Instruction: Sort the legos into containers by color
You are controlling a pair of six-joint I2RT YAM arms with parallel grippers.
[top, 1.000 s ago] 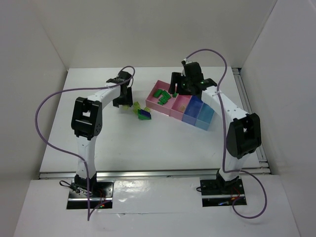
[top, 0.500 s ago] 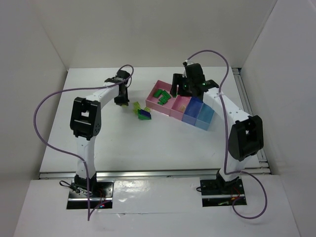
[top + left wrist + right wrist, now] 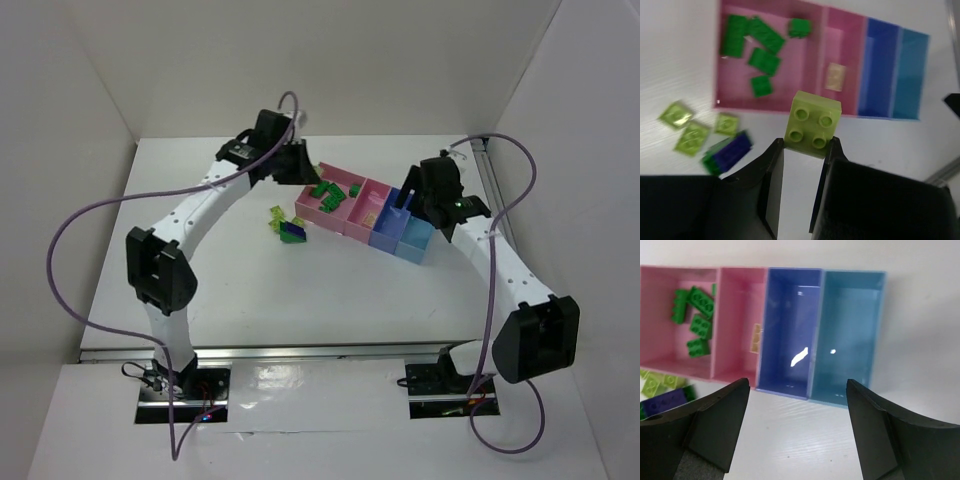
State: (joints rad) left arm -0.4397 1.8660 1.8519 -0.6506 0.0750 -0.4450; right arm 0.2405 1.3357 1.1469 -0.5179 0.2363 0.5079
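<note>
My left gripper is shut on a yellow-green four-stud lego, held above the table just in front of the containers. In the top view this gripper hangs by the far left end of the row. The large pink tray holds several dark green legos. A smaller pink compartment, a periwinkle tray and a light-blue tray follow to its right. My right gripper stands open and empty in front of the two blue trays.
Three yellow-green legos and a dark blue and green one lie loose on the white table, left of the pink tray. A pale tan piece lies in the small pink compartment. White walls enclose the table.
My left gripper has shut on the yellow-green lego and carried it right, toward the pink tray. My right gripper has drawn back from the pink tray to the blue ones and opened wider.
</note>
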